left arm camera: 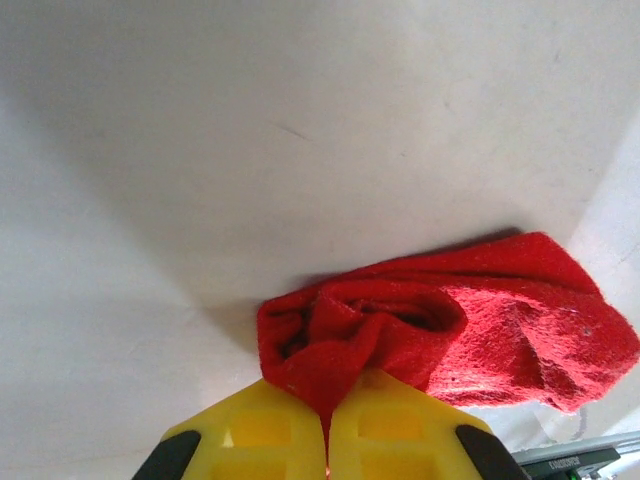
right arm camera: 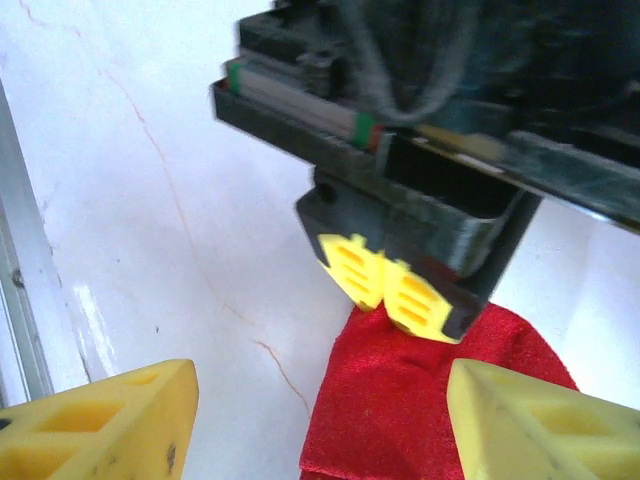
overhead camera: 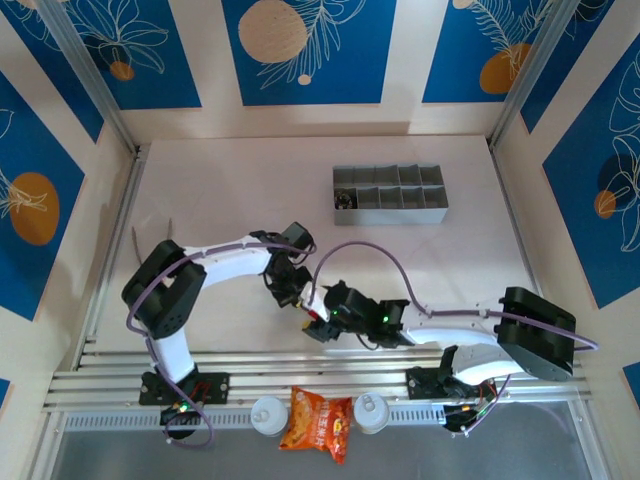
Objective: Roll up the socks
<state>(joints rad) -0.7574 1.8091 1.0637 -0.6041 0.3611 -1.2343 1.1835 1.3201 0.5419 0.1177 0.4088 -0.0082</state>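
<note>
At the near edge of the table lies an orange snack bag. Beyond it, mid-table, the left gripper pinches one bunched end of the red sock. The right gripper is spread wide, the sock between its fingers. A grey tray sits farther back.

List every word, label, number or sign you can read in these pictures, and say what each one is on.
No text reads clearly.
Orange snack bag: its print is too small to read.
Dark bar beside the red sock: faint pale marks, too blurred to read.
</note>
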